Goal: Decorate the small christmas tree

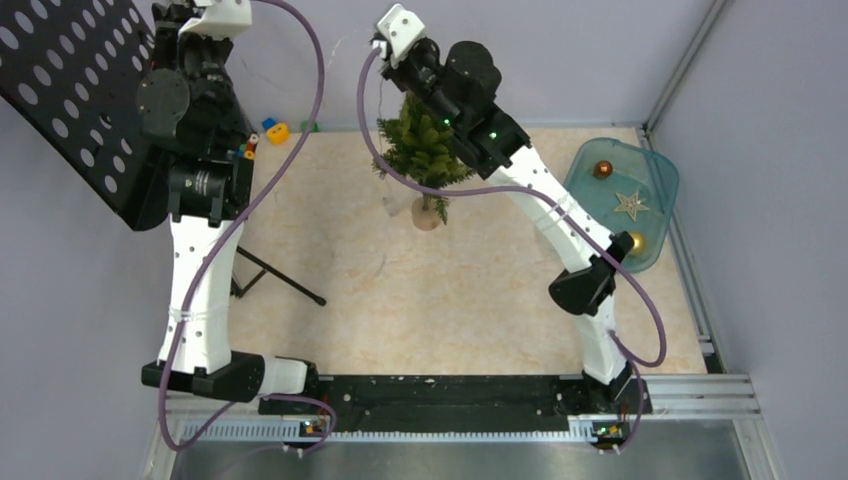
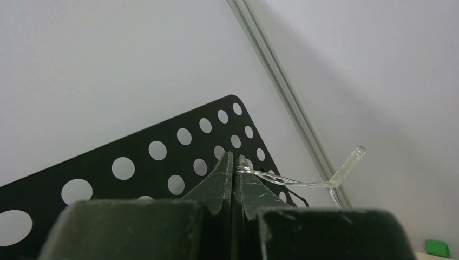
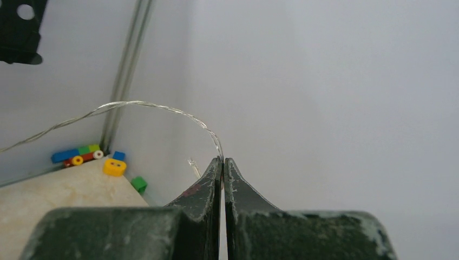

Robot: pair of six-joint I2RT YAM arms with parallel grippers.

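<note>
Green tree (image 1: 420, 145), silver wire (image 3: 146, 104), teal tray (image 1: 612, 192)

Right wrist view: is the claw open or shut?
Shut. The right claw has its fingers pressed together at the tips, pinching a thin silvery wire that arcs away to the left.

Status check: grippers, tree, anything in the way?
Left gripper shut on wire. Right gripper shut on wire too. Tree upright, no ornaments on it visible. Right arm overhangs tree top.
</note>
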